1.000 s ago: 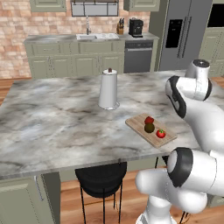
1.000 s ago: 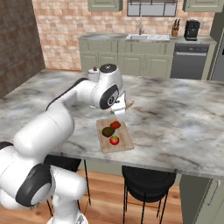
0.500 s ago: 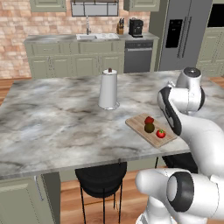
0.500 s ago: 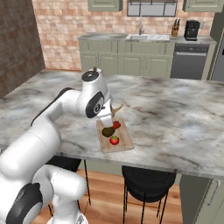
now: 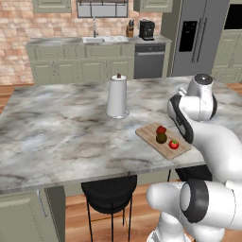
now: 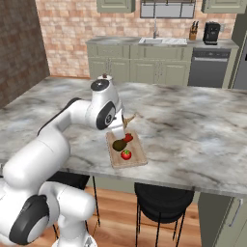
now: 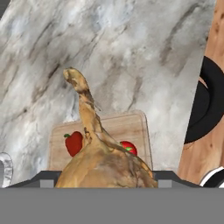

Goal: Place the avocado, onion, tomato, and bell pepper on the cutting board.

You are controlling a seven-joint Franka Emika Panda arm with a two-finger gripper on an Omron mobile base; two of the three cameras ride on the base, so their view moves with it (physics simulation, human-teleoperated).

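Onion (image 7: 103, 162) sits gripped in the jaws, above the board (image 6: 126, 149) on the marble surface (image 6: 193, 130). Avocado (image 6: 118, 145), tomato (image 6: 126, 154) and pepper (image 6: 128, 137) lie on the board.

Arm (image 6: 58, 140): glossy white rounded link shells, dark grey-black bands at the joints, circular dark end caps. No cables or markings discernible.

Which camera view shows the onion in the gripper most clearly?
The hand view: the onion fills the lower middle, tan with a long pointed tip, held above the cutting board. In the right base view, only a small tan bit shows beside the wrist. In the left base view, I cannot make it out.
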